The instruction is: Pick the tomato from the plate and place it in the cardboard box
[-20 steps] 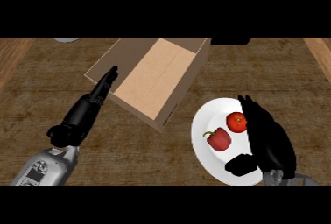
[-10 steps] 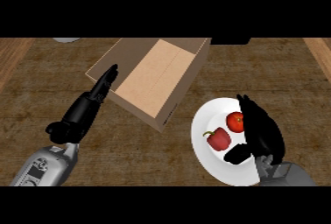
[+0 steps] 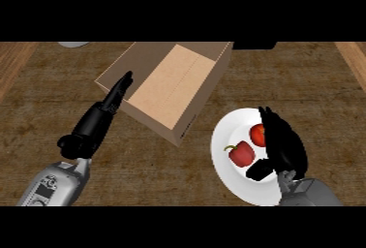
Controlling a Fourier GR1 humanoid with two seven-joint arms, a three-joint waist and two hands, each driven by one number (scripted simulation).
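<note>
— Head view: where's the tomato [image 3: 257, 134]?

— On the plate [image 3: 230, 169], just left of the right hand [image 3: 284, 145], touching its fingers or nearly so. The hand hides its right side.

— Is that hand grasping it?

— No. Its fingers are extended along the tomato's side, with the thumb stuck out lower down toward the red pepper [image 3: 241, 153], which lies left of the fingers.

— And the other hand?

— The left hand [image 3: 114, 97] lies with straight, released fingers; their tips are at the box's [image 3: 168, 87] left wall. The box is open, well apart from the tomato.
</note>
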